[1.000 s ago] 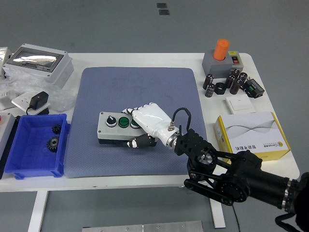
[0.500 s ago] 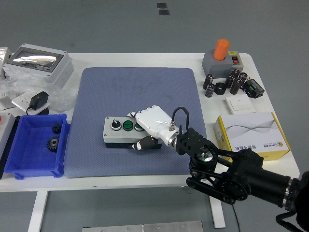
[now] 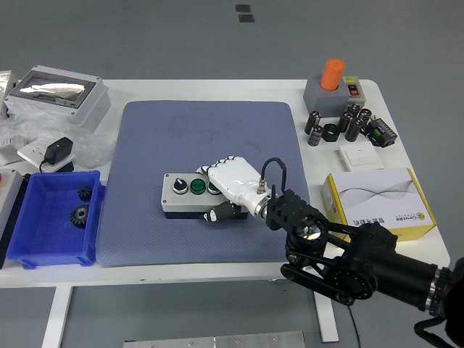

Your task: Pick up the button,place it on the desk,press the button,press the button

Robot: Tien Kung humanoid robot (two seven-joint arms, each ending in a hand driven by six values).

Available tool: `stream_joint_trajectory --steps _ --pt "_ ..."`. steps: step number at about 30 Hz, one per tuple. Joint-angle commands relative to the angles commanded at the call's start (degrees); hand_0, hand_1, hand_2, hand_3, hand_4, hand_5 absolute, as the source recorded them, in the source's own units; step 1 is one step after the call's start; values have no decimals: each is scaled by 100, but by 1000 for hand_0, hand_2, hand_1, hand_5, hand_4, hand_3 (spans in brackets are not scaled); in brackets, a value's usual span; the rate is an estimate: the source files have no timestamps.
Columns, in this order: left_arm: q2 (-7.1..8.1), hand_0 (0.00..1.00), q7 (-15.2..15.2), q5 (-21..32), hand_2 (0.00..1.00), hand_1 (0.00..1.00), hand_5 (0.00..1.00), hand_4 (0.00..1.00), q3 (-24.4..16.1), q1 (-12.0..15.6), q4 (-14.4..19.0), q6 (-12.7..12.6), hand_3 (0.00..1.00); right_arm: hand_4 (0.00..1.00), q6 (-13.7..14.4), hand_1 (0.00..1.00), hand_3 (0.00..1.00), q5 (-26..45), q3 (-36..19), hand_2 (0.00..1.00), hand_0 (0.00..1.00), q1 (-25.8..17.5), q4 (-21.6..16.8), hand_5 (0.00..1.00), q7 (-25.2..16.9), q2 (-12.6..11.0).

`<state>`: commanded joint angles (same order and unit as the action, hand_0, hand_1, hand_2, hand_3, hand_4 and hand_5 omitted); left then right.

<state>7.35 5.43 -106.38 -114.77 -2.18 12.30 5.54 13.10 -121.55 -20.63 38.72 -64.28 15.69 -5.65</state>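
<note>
In the head view, the right hand (image 3: 226, 190) grasps the grey button box (image 3: 190, 195) at frame centre on the blue mat (image 3: 203, 145) covering the worktop (image 3: 290, 90). Its white fingers (image 3: 212, 172) hide the box's right end; the thumb (image 3: 217, 214) wraps the front edge.

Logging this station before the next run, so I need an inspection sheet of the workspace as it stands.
Surface: white table with a blue-grey mat.
Job's things: button box lying on the mat, green buttons up.
Clutter: blue bin holding gears, grey enclosure, yellow box, orange-topped switch, capacitors.
Hands: right hand grasps the button box's right end; left nothing seen.
Cables: black loop at the wrist.
Surroundings: grey floor.
</note>
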Motion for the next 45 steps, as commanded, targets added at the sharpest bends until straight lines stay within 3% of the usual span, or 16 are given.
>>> stream_joint_trajectory --steps 7,13,20,22,23,28,30,34,35,40,41,45 --pt "9 674 -135 24 624 661 637 878 -26 -4 7 84 750 998 -100 831 998 -41 -70 874 831 3 -85 451 -6 -33" --pt "14 676 -156 53 624 662 631 883 -8 13 18 158 748 998 -433 849 998 37 -200 918 838 -8 -447 468 19 -215" --pt "5 677 -112 135 621 661 626 887 62 37 18 143 746 998 -1113 861 998 708 -768 944 848 -75 -1416 481 -34 -943" --pt "0 677 61 181 621 661 626 887 154 65 24 39 746 998 -1265 861 998 970 -1033 944 848 -136 -1803 481 -159 -1232" --pt "1 678 165 202 620 662 615 890 202 83 39 4 744 998 -1338 904 998 1100 -1147 998 874 -159 -1976 489 -191 -1359" --pt "29 678 764 496 620 662 615 890 462 261 153 -48 744 998 -1912 904 998 1860 -1808 998 874 -349 -2800 489 -255 -2030" --pt "37 677 958 623 620 661 620 884 532 330 203 -60 745 998 -2091 896 998 2107 -2032 951 879 -422 -3039 465 -257 -2245" --pt "28 677 1043 704 620 661 620 884 558 380 233 -62 745 998 -2317 896 998 2585 -2375 951 879 -533 -3411 465 -287 -2653" --pt "21 679 1029 708 622 654 624 883 552 381 231 -59 760 881 -2314 581 814 2673 -2362 616 570 -544 -3441 577 -304 -2723" --pt "-15 679 975 687 622 654 624 883 516 366 230 -31 760 881 -2190 581 814 2733 -1889 616 570 -396 -3340 577 -323 -2737" --pt "-18 679 961 682 625 656 626 882 508 359 229 -22 770 805 -2138 272 750 2689 -1761 281 244 -352 -3268 875 -317 -2681" --pt "-14 679 895 646 625 656 626 882 466 324 218 -1 770 805 -1976 272 750 2481 -1316 281 244 -221 -3002 875 -276 -2472"
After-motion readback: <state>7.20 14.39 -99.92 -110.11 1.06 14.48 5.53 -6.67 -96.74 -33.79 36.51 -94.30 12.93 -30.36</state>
